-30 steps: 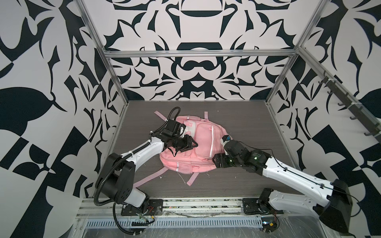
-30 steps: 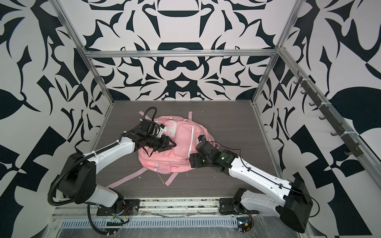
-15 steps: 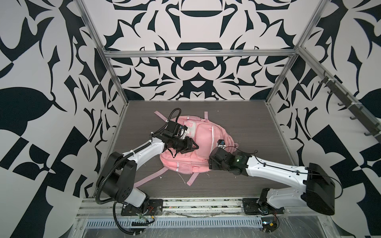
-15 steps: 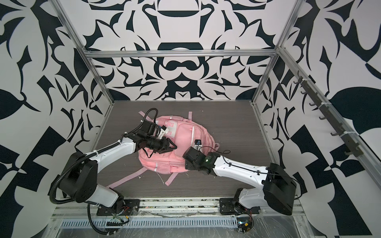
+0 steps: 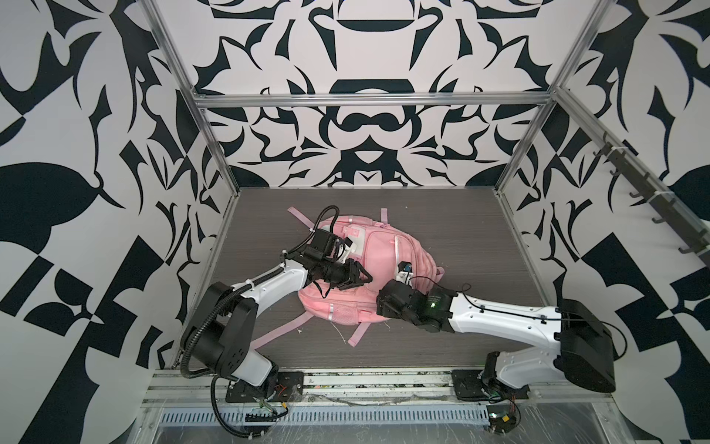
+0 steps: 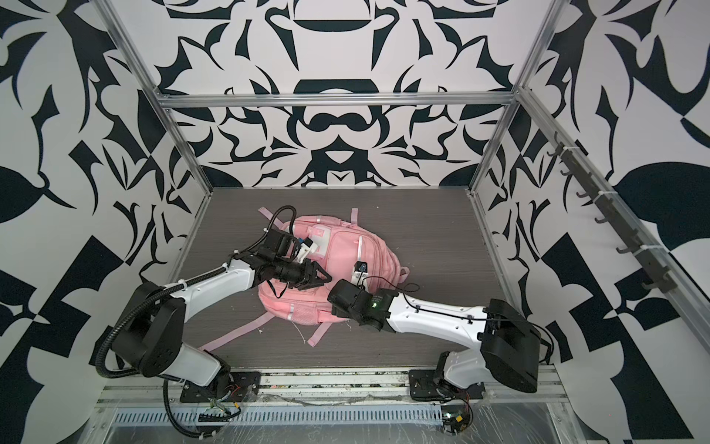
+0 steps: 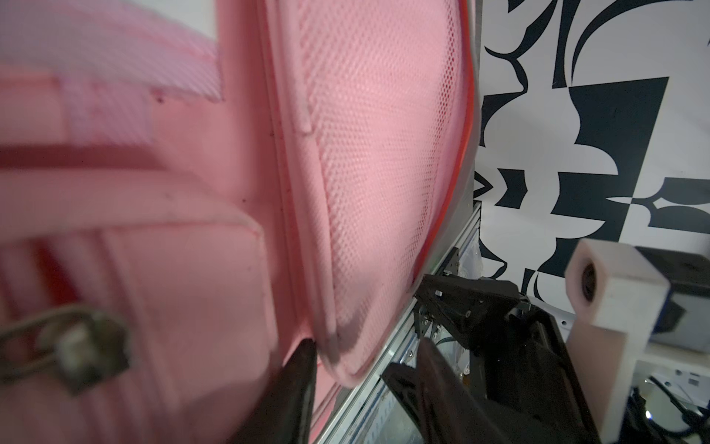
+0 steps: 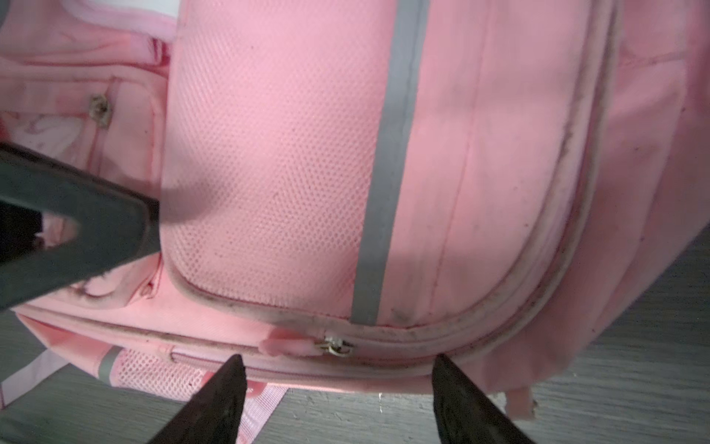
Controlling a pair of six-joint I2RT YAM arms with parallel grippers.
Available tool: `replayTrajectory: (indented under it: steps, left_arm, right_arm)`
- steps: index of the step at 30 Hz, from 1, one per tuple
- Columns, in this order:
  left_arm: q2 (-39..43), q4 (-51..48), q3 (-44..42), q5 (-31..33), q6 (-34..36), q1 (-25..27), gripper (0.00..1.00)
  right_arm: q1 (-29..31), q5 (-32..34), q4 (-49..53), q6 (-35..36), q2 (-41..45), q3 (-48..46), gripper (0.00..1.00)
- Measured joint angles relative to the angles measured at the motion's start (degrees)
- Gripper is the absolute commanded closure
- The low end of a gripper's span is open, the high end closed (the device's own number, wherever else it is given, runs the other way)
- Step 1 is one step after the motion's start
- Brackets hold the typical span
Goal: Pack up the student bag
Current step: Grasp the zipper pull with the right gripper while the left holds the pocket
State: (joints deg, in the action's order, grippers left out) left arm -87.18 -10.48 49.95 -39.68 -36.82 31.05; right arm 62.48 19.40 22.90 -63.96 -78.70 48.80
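The student bag [image 5: 378, 255] lies front-up in the middle of the desk [image 5: 468, 230], with both arms reaching over it.
The left fingers [image 7: 301, 376] stand parted astride the rim of its mesh pocket [image 7: 376, 153], not clamped on it. The right fingers [image 8: 226, 388] are spread wide and empty at the bag's near edge, a zip pull [image 8: 334, 346] just beyond their tips. Straps [image 5: 357, 336] trail out onto the desk.

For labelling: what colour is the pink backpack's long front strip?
Grey flat strip on pink fabric backpack; right wrist view.
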Motion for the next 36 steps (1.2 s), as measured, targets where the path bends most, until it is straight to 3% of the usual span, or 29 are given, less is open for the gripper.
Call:
replayTrajectory:
  steps: [1,3,5,16,29,36]
  left_arm:
    - [0.00,0.83,-0.52,-0.20,-0.31,0.00,0.54]
    - [0.00,2.40,-1.49,-0.48,-0.92,0.00,0.54]
    - [0.02,3.61,-2.08,-0.70,-1.33,0.00,0.54]
    - [0.76,5.88,-3.39,-1.22,-2.21,0.00,0.54]
    - [1.73,7.69,-4.55,-1.62,-2.36,0.00,0.54]
    - [1.73,8.20,-4.55,-1.73,-2.40,0.02,0.56]
  right_arm:
    - [-0.02,0.02,-0.31,-0.74,-0.02,0.00,0.23]
    - [-0.11,-0.02,-1.03,-2.03,-0.13,0.00,0.36]
    - [-0.22,-0.24,-2.05,-3.30,-0.44,-0.07,0.41]
    - [-0.52,-0.76,-3.37,-6.40,-6.16,0.68,0.47]
    - [-0.52,-0.15,0.42,-10.01,-7.67,2.45,0.87]
    - [-0.52,0.42,2.56,-12.31,-4.28,1.27,0.99]
